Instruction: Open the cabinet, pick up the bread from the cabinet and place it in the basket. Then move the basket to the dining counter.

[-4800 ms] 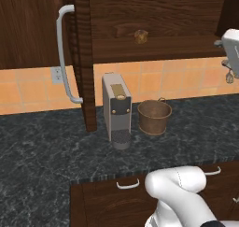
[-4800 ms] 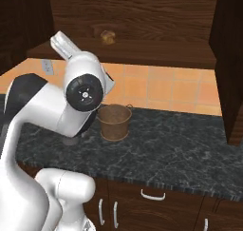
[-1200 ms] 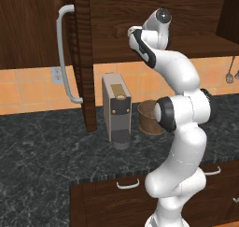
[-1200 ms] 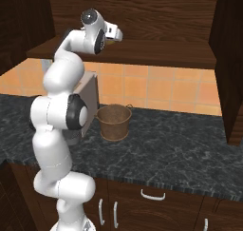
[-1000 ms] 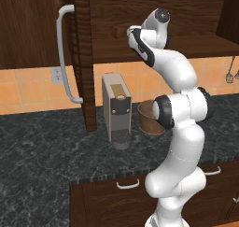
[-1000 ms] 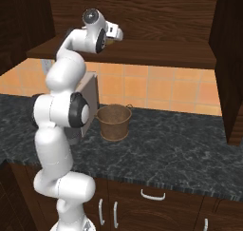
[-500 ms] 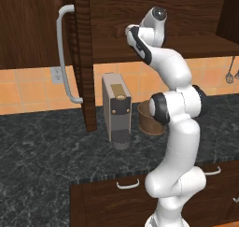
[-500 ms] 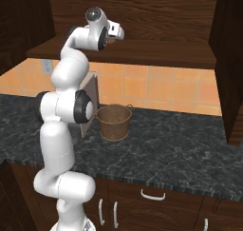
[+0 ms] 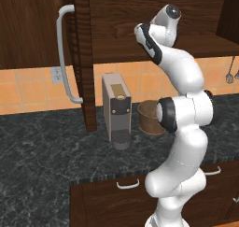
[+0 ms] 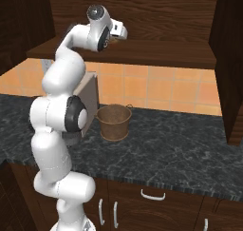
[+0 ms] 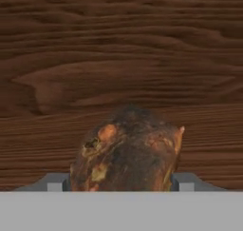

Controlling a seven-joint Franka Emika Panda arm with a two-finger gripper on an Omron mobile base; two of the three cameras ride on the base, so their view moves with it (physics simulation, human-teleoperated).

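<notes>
- The gripper (image 11: 124, 186) sits hard against the bread (image 11: 127, 151) on the shelf of the open cabinet (image 9: 140, 20); the bun fills the space between the two finger tips, one at each flank, and whether the jaws have already closed on it cannot be told
- To do the grasp well, by this judgement, the fingers should close across the bun's widest part, low on its sides, and the lift should clear the shelf lip before any swing outward
- The arm rises from in front of the black counter (image 10: 180, 151), elbow bent, wrist reaching level into the cabinet
- The basket (image 10: 114, 122) stands on the counter below the cabinet shelf, just beside the coffee machine (image 9: 116, 109), waiting for the bun
</notes>
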